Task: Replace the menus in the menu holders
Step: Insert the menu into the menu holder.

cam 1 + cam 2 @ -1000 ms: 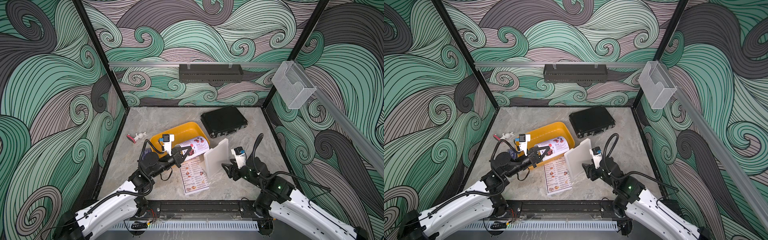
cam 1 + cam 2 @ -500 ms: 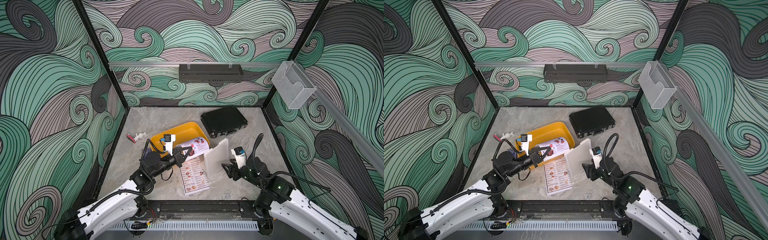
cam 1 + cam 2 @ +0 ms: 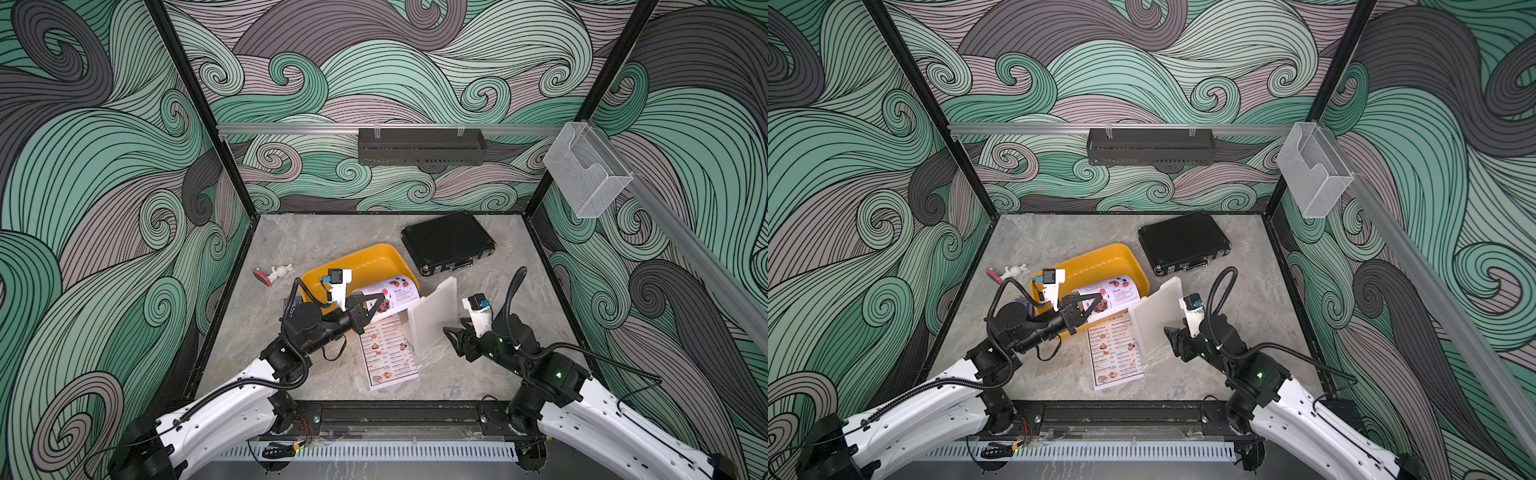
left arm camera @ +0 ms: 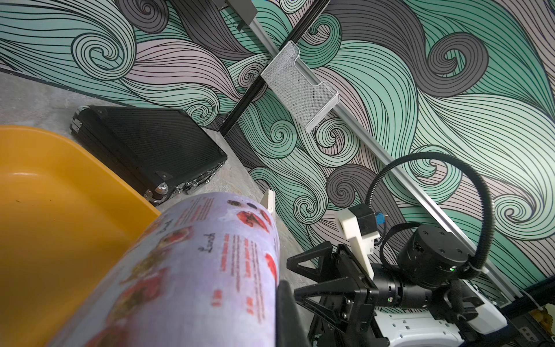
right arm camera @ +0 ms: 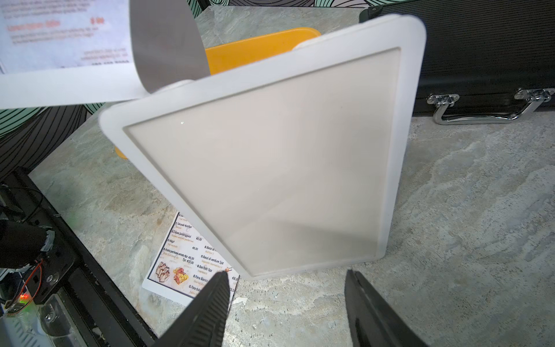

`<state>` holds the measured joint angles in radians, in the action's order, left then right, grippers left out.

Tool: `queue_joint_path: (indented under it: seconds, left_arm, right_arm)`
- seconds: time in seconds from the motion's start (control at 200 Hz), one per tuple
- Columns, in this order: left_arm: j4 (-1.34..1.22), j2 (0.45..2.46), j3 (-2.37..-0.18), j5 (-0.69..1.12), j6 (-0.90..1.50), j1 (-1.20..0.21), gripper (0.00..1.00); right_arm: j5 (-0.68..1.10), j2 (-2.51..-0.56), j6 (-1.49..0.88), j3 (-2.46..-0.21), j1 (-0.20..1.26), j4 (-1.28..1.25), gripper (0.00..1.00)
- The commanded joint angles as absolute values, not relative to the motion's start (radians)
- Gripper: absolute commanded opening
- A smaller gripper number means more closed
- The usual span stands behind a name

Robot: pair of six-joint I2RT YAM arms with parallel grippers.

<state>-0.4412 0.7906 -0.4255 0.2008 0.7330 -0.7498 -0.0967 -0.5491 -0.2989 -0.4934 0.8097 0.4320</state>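
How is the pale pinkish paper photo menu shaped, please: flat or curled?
Curled: the pale pinkish paper menu arches out of the left arm's shut fingers.

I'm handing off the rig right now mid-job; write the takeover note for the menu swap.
Left gripper: shut on the curled SPECIAL MENU, held over the edge of the yellow tray, free end at the top of the menu holder.
Right gripper: open, near the holder's foot, not touching.
DIM SUM INN menu: flat on the table beside the holder.
Done: holder's window looks blank.
Left: feed the held menu in; steadying the holder first seems wise.
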Motion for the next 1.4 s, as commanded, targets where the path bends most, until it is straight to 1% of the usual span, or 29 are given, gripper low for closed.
queue_joint_path:
  seconds: [0.0,0.781,1.396]
  left_arm:
    - [-0.454,0.798,-0.429,0.199,0.724,-0.757,0.0]
    - [-0.388,0.754,-0.429,0.204,0.705,-0.758,0.0]
    - [-0.334,0.862,-0.553,0.266,0.594,-0.757,0.0]
  right_arm:
    - [-0.091,-0.543,-0.29,-0.525,0.813,0.45,0.65]
    - [-0.088,-0.548,-0.29,-0.527,0.813,0.442,0.65]
    - [-0.095,-0.529,-0.288,-0.526,0.813,0.459,0.65]
